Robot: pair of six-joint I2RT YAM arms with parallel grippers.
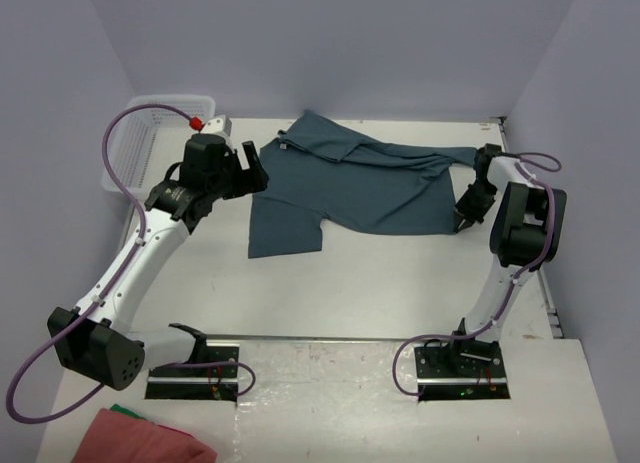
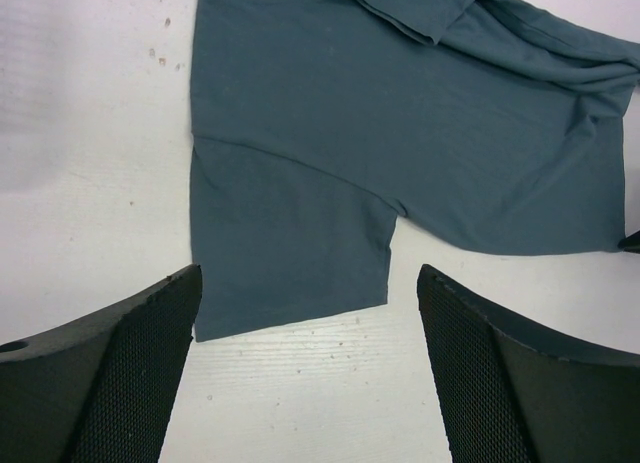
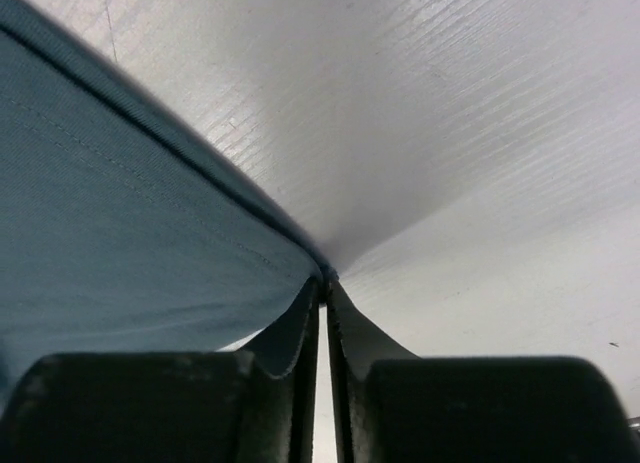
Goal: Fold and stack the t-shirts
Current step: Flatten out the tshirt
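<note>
Overhead, the dark teal-blue short-sleeved t-shirt lies mostly flat on the far half of the white worktop, with its far edge folded over in loose ridges. One sleeve points toward the arms' bases. The left fingers hover just off the shirt's left edge, spread wide and empty. The left wrist view confirms it: both dark textured fingers frame that sleeve from above, touching nothing. Over at the shirt's right corner, the overhead view can't settle the grip, but the right wrist view can. There the right fingers are clenched to a sliver, the shirt's hem running straight into their tips. A white plastic lattice basket sits left of the shirt. A pink-red cloth with a green edge lies well apart, beyond the left arm's base.
</note>
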